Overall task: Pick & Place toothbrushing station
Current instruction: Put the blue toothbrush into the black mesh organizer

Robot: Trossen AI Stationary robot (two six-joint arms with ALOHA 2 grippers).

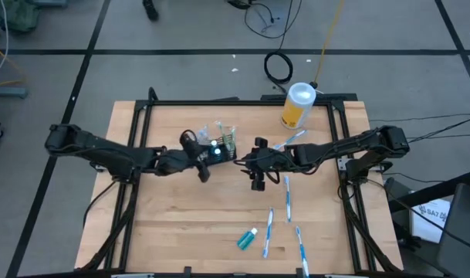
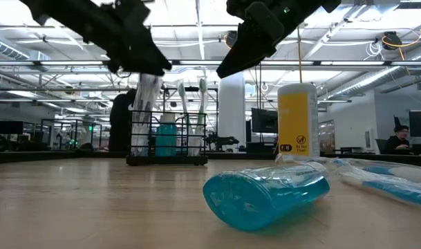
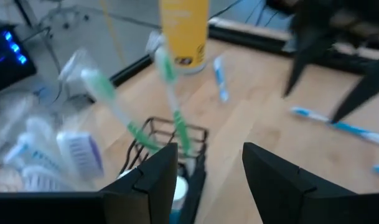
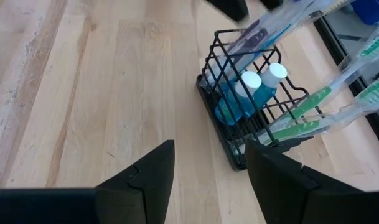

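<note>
Lifting carelessly, we could tip the black wire caddy (image 4: 251,118): both pincers, left (image 1: 206,164) and right (image 1: 250,164), hover released beside it.

Open-plan office lab — desk monitors (image 2: 264,121), exposed ceiling ducts (image 2: 196,63), seated person (image 2: 399,138)

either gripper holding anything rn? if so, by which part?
Nothing held. Left gripper and right gripper both hover open and empty by the caddy.
</note>
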